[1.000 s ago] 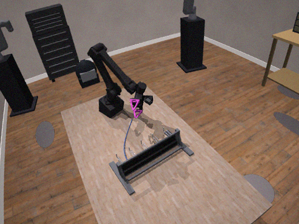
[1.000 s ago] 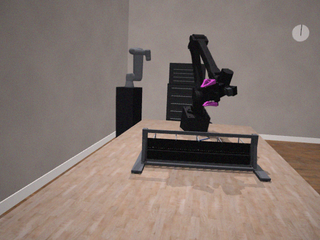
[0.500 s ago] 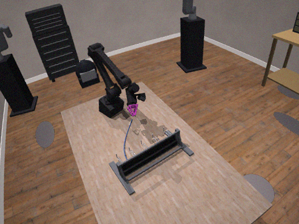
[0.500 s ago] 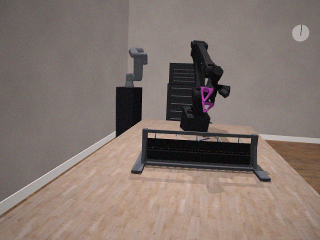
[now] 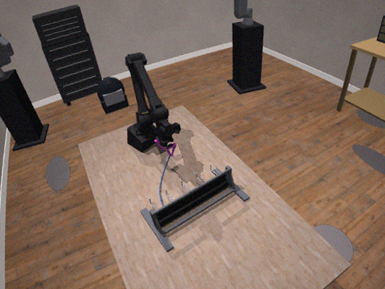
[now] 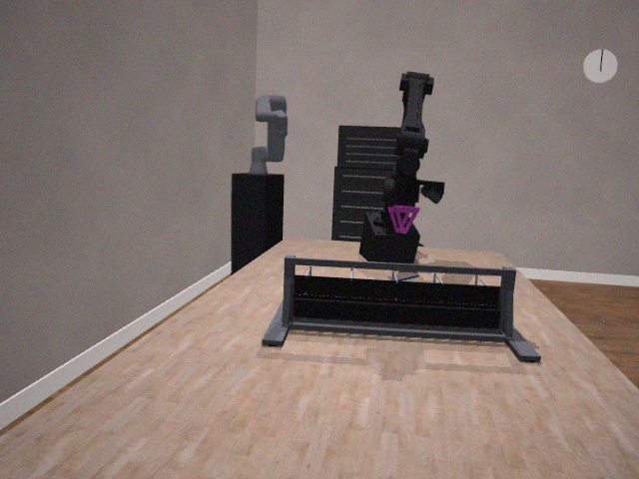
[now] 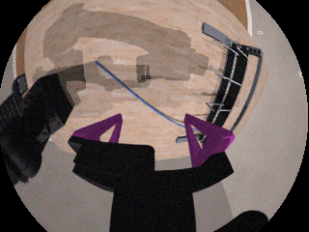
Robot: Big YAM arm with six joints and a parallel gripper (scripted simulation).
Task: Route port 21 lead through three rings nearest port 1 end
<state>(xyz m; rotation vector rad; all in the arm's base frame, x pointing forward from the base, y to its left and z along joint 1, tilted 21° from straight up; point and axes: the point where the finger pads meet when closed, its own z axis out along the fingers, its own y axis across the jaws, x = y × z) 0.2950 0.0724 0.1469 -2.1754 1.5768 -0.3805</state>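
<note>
Top view | gripper (image 5: 169,149) wide open, nothing held | blue cable (image 5: 163,178) may be missed | loose rack (image 5: 194,199) may be pushed

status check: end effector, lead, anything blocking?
End effector open, empty, above the lead's free end. Blue lead slack on the table, outside the rings. Nothing in the way.

No text, number or label can be read on anything in view
</note>
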